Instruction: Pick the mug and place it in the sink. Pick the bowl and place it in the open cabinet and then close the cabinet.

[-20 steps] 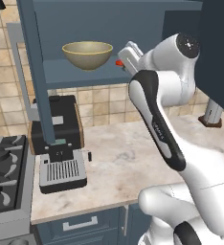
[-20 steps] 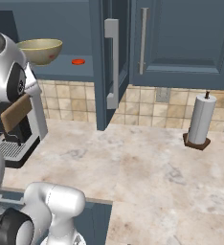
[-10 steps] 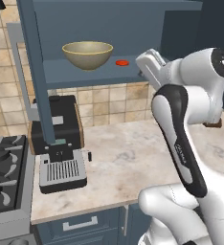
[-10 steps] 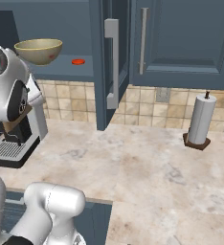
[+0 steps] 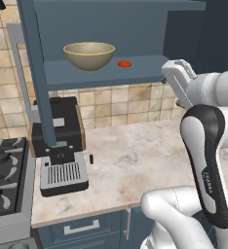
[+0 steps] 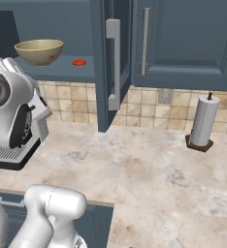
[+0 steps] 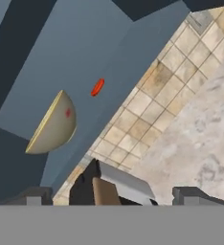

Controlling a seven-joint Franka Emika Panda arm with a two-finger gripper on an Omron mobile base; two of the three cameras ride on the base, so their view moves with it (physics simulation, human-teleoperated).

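Note:
The olive-tan bowl [image 5: 89, 54] [image 6: 39, 51] [image 7: 54, 127] stands upright on the blue shelf of the open cabinet [image 5: 106, 74], with a small red disc [image 5: 124, 63] to its right. The cabinet door [image 6: 102, 72] stands swung out, its silver handle facing the room. My gripper [image 5: 178, 70] [image 7: 113, 196] hangs to the right of the shelf at about its height, clear of the bowl. It is open, and nothing sits between the fingertips [image 7: 190, 195]. The mug and the sink are out of view.
Under the cabinet, on the marble counter [image 5: 135, 160], stands a black coffee machine [image 5: 57, 141]. A stove [image 5: 4, 180] sits at the left. A paper towel holder [image 6: 202, 121] stands at the back right below a closed wall cabinet [image 6: 183, 43].
My hand has drawn back from the shelf, moving right and slightly down, away from the bowl. The bowl and red disc have stayed put.

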